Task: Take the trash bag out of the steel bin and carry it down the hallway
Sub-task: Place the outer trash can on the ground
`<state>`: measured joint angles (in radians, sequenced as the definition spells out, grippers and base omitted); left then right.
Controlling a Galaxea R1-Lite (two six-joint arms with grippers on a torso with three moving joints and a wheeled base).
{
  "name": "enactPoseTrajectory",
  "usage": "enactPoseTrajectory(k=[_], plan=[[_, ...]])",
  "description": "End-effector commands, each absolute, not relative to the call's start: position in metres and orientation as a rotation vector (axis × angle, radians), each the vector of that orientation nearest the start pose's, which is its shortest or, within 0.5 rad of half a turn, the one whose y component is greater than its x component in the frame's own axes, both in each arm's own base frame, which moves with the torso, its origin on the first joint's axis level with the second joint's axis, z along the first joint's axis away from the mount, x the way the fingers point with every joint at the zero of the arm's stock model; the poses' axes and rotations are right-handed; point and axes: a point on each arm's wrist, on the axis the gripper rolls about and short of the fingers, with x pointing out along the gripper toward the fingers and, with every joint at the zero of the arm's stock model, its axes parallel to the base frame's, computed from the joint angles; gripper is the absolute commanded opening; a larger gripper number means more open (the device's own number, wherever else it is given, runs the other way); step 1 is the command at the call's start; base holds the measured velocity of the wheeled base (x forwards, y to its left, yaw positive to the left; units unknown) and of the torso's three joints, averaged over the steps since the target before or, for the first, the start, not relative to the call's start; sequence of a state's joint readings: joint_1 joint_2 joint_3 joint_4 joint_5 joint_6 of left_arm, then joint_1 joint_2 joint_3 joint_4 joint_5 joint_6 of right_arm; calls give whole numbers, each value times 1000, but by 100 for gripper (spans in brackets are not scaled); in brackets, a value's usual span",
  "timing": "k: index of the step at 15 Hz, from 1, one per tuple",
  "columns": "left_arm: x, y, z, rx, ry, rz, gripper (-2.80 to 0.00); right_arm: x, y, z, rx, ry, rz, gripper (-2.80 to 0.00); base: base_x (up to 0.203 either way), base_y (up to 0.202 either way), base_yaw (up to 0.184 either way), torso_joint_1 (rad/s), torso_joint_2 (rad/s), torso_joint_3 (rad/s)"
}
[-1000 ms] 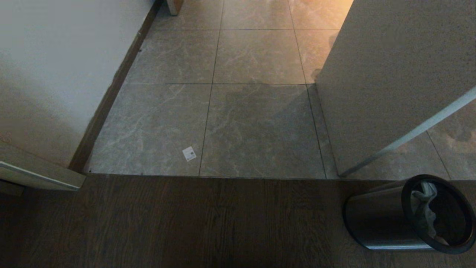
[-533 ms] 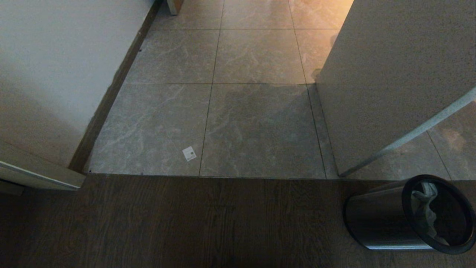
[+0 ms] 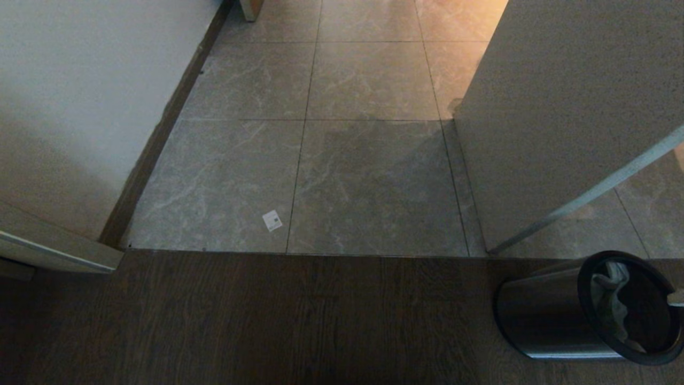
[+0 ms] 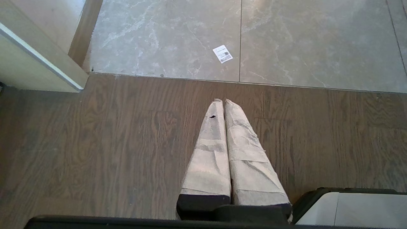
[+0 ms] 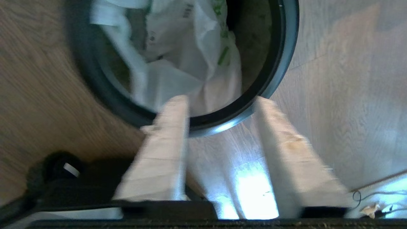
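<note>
The steel bin point(image 3: 561, 315) is seen in the head view standing upright on the dark wood floor point(image 3: 267, 321), just on the near side of the seam where the grey tiles of the hallway point(image 3: 368, 176) begin, beside the foot of a pale door panel point(image 3: 561, 107). Only the right wrist view shows the trash bag point(image 5: 187, 57) closely: thin white crinkled plastic with green print, slumped inside the bin against the black rim point(image 5: 279, 63). The bin's long axis runs vertically, its mouth facing up.

In the same view the right gripper point(image 5: 219, 98) is seen above the rim with its fingers spread and nothing between them; one fingertip overlaps the bag's edge, the other lies outside the rim.

Only the left wrist view shows the left gripper point(image 4: 223, 101), clenched and empty over the wood floor, well apart from the bin. A small white label point(image 3: 272, 220) lies on the tiles.
</note>
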<state>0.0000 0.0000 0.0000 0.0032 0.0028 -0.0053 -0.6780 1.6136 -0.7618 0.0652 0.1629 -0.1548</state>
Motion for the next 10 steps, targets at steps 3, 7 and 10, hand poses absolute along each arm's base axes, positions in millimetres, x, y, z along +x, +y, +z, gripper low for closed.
enactPoseTrajectory(k=[3, 7, 10], plan=[[-23, 0, 75, -6, 3, 3, -280, 202, -180, 102, 320, 969, -434, 0, 0, 0, 0, 0, 0, 0], [-23, 0, 75, -6, 3, 3, -280, 224, -199, 85, 281, 896, -422, 0, 0, 0, 0, 0, 0, 0], [-23, 0, 75, -6, 4, 3, -280, 238, -218, 76, 256, 839, -438, 0, 0, 0, 0, 0, 0, 0]])
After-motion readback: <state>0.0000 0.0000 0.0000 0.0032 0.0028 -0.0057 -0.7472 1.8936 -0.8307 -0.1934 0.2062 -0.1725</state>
